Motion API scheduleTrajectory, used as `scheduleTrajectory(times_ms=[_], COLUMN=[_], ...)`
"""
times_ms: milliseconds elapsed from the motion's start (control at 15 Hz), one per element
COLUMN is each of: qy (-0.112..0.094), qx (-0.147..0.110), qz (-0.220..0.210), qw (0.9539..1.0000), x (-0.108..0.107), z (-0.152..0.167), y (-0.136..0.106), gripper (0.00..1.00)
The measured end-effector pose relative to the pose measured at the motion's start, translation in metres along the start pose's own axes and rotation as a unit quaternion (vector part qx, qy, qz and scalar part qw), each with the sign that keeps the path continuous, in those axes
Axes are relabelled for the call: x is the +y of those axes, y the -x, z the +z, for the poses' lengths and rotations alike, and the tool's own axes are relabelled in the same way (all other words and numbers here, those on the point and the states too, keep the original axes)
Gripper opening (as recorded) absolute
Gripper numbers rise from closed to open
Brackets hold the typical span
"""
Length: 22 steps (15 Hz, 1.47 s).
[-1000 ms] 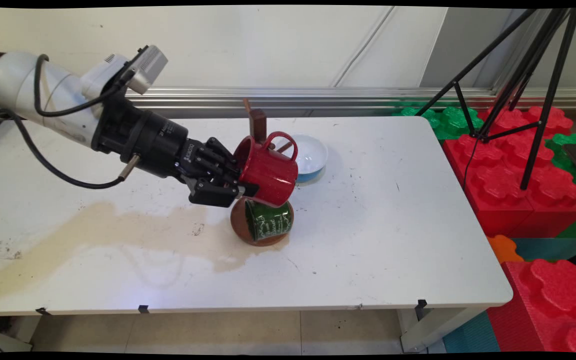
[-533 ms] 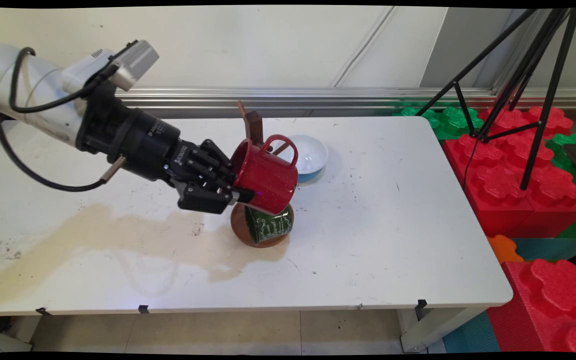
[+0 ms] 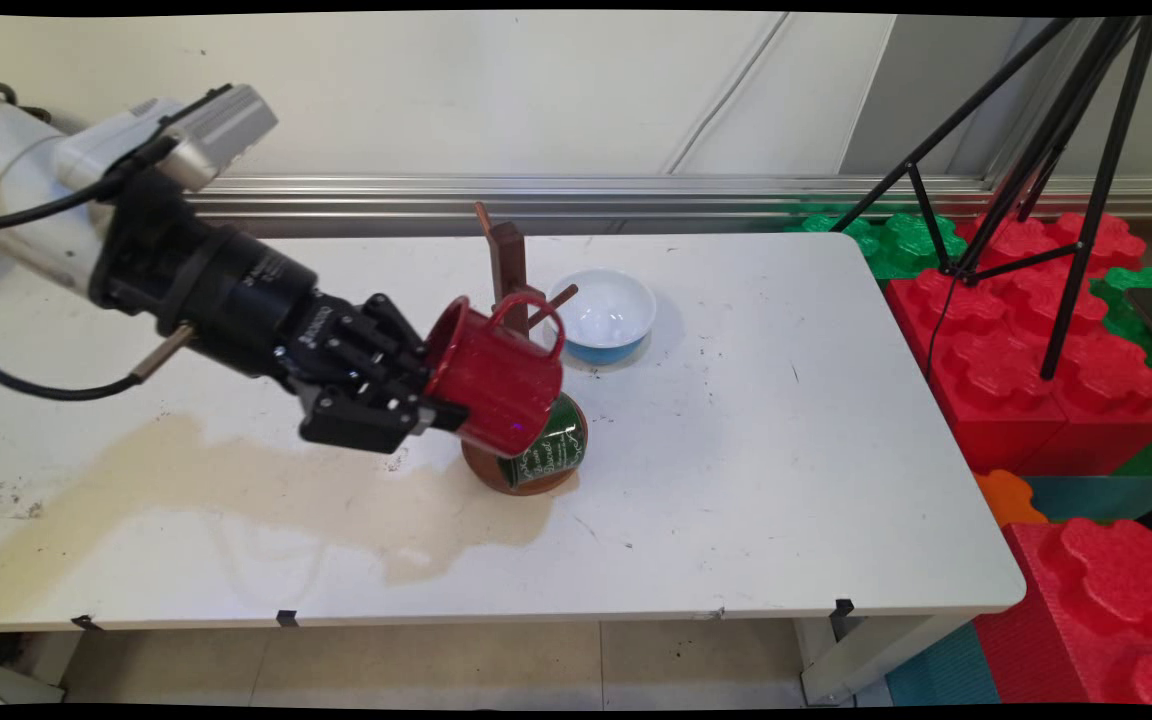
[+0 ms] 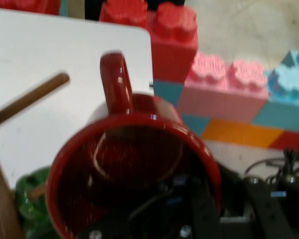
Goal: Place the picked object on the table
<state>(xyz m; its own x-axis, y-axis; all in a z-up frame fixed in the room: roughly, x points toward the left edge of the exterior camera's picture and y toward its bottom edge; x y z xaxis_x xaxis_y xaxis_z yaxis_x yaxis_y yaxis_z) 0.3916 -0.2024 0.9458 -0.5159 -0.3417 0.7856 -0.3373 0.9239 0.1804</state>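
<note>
A black gripper (image 3: pixel 446 412) on a white arm grips a red mug (image 3: pixel 492 375) by its rim, one finger (image 4: pixel 202 209) inside the mouth and the other outside the wall, above the middle of a white table (image 3: pixel 736 480). The mug is tipped on its side, mouth toward the arm at the left, handle (image 3: pixel 526 315) uppermost; in the hand view its dark interior fills the lower frame, with the handle (image 4: pixel 115 82) rising from the top of the rim. Just behind and below it in the main view, a green mug (image 3: pixel 548 450) with pale lettering hangs tilted on a brown wooden mug stand (image 3: pixel 508 265), over the stand's round base (image 3: pixel 496 478); whether the two mugs touch cannot be told. A bare peg (image 3: pixel 554 300) of the stand juts out just beside the red mug's handle and shows again as a brown stick (image 4: pixel 30 99) at the left of the hand view, with the green mug (image 4: pixel 32 199) at the lower left. A white bowl with a blue outside (image 3: pixel 603 315) sits near the stand, toward the wall. The arm's tan shadow falls over the table's left half, reaching the base. Large red and green foam blocks (image 3: pixel 1036 340) and a black tripod (image 3: pixel 1056 150) stand beyond the table's right end.
</note>
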Motion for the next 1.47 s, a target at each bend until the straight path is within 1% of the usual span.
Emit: scheduleTrajectory(times_ms=[400,667,800,1067,1467], qy=[0.000,-0.009,-0.016,-0.036,-0.071], qx=[-0.032,-0.052,-0.063,-0.083,-0.114], qz=[0.002,0.005,0.007,0.012,0.027], qw=[0.9995,0.9986,0.9979,0.9958,0.9906], x=[0.004,0.001,-0.004,-0.017,-0.045], z=[-0.019,-0.032,-0.039,-0.051,-0.063], y=[0.011,0.019,0.023,0.032,0.047], gripper=[0.00,0.00,0.00,0.00,0.00])
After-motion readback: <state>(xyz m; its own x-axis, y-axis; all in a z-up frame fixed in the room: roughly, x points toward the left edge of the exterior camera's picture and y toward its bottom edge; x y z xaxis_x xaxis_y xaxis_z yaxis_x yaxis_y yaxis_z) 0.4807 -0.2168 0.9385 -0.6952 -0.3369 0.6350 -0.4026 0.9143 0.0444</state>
